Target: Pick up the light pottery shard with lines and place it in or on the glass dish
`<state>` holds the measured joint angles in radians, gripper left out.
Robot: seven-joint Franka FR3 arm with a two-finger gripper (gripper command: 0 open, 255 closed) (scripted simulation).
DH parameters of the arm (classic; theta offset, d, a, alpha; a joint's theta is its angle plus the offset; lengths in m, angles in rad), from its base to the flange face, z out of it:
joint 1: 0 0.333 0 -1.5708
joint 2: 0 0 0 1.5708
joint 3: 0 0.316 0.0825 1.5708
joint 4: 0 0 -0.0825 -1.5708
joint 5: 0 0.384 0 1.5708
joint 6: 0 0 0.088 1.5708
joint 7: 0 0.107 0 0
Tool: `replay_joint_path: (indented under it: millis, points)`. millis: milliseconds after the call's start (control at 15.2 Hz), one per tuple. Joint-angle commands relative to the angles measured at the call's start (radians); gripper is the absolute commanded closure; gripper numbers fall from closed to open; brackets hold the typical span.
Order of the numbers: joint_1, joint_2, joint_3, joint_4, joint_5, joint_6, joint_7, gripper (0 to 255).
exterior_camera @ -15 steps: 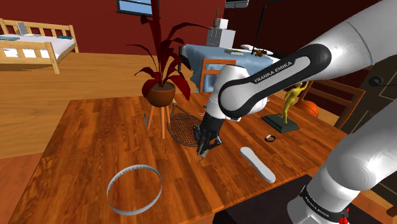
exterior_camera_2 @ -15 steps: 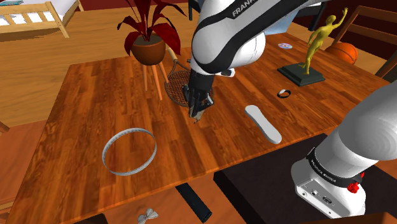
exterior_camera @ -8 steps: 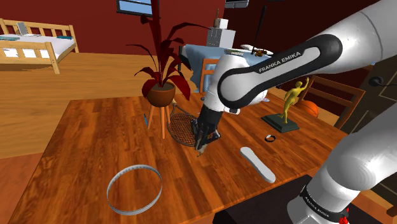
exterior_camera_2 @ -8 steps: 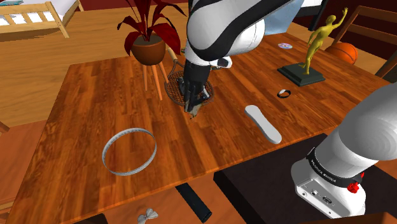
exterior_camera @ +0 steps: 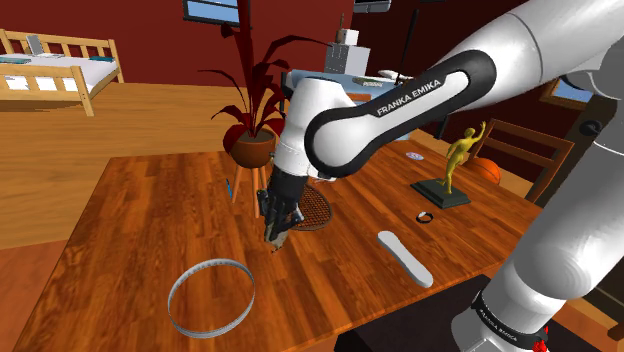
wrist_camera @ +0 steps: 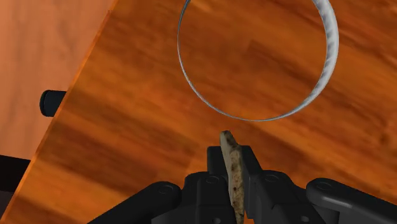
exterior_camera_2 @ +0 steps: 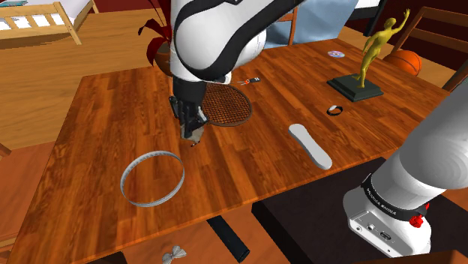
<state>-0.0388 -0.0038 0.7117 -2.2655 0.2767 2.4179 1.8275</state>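
gripper clasping shard (edge-on), glass dish — near

Lettering, legible:
1. "FRANKA EMIKA": white capitals on the dark band of the arm, running along the forearm; shoulder view.
2. Small white lettering on the dark ring of the base joint, seen in the shoulder and second exterior views; apparently the same brand, too small to confirm.
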Motion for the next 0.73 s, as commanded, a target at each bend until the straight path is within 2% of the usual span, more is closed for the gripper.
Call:
replay_joint_path:
  millis: [0,132,396,594,660]
  points:
    - [0.016,0.077,0.017,0.069,-0.087,0.003,0.091,255]
    - [0.047,0.153,0.019,0.147,-0.173,-0.007,0.177,255]
    - [0.146,0.302,-0.008,0.320,-0.321,-0.051,0.323,255]
    - [0.235,0.410,-0.040,0.468,-0.405,-0.101,0.404,255]
    - [0.248,0.424,-0.045,0.490,-0.415,-0.109,0.413,255]
